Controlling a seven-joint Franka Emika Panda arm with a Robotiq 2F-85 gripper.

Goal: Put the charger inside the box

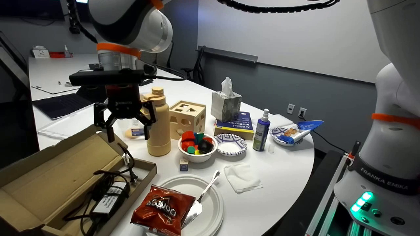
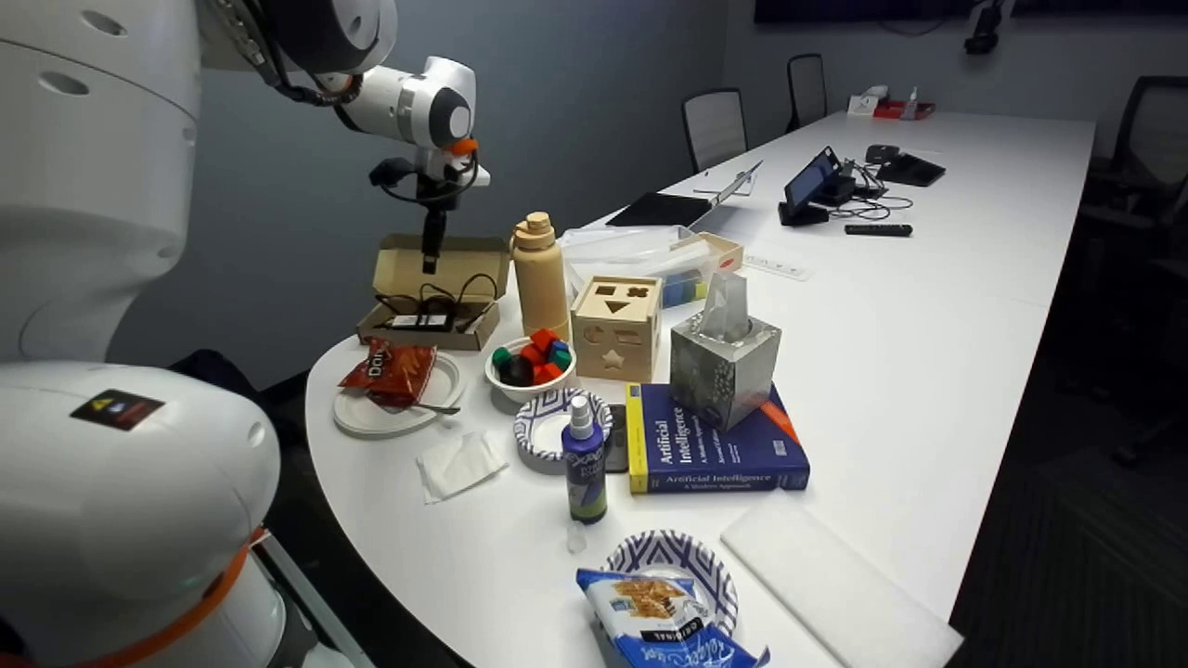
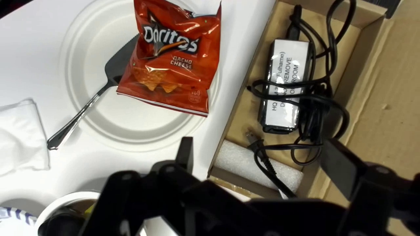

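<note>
Gripper (image 3: 262,160), 1, black: fingers (image 3: 339,167) parted wide, hanging above the box (image 3: 244,121). Box: 1, brown cardboard, its flap (image 1: 65,167) tilted up and back. Charger (image 3: 283,73): 1, black, white-labelled, lying inside the box with its cable (image 3: 316,113) looped across and beside it (the plug end (image 3: 259,146) lies over white foam (image 3: 242,160)). Snack bag (image 3: 170,62): 1, red, Doritos, on a white plate (image 3: 137,123), partly covering a cake server (image 3: 118,64).
</note>
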